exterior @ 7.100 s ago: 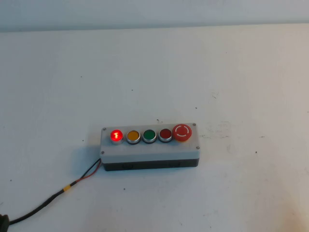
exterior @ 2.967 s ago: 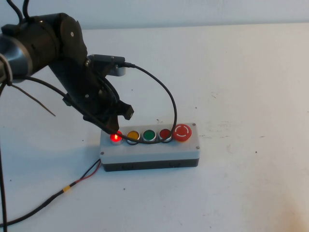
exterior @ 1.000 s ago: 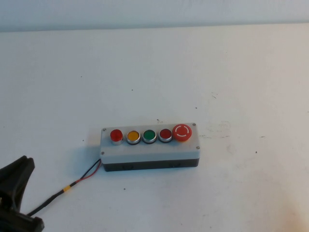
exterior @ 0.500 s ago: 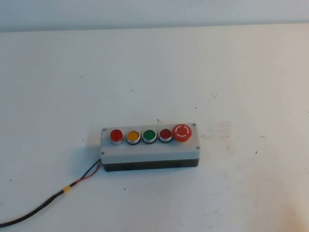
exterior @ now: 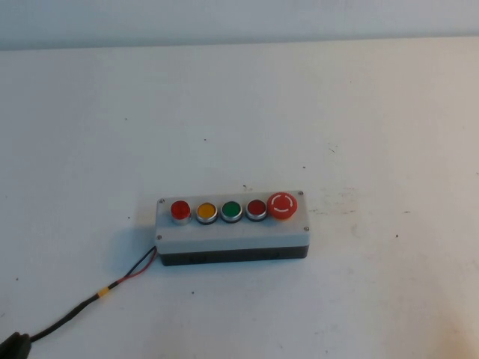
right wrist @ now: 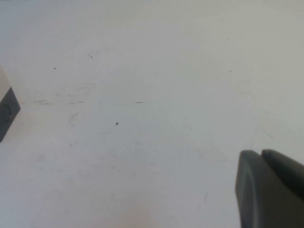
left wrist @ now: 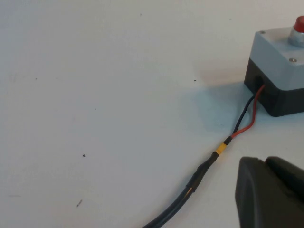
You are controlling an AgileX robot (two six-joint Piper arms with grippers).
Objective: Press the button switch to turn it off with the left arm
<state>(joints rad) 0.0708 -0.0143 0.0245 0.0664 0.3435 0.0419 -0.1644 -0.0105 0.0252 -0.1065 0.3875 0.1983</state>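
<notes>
The grey button box (exterior: 232,230) is seen lying on the white table (exterior: 359,112), a little toward the near edge; the button switch (exterior: 180,210) is found at the left end of its row, bright red within a silver ring, and no glow is shown on it; beside it, in order, a yellow button (exterior: 206,211), a green button (exterior: 231,210), a darker red button (exterior: 257,209) and the large red mushroom button (exterior: 282,205) are set. A red-and-black lead (exterior: 135,268) is run out of the box's left end and joined into a black cable (exterior: 67,318) marked by a yellow band (exterior: 105,291). The left gripper (left wrist: 270,192) is held low over the table near that cable, well apart from the box; it is pressed together. The right gripper (right wrist: 268,187) is held over bare table to the box's right; it is pressed together too.
</notes>
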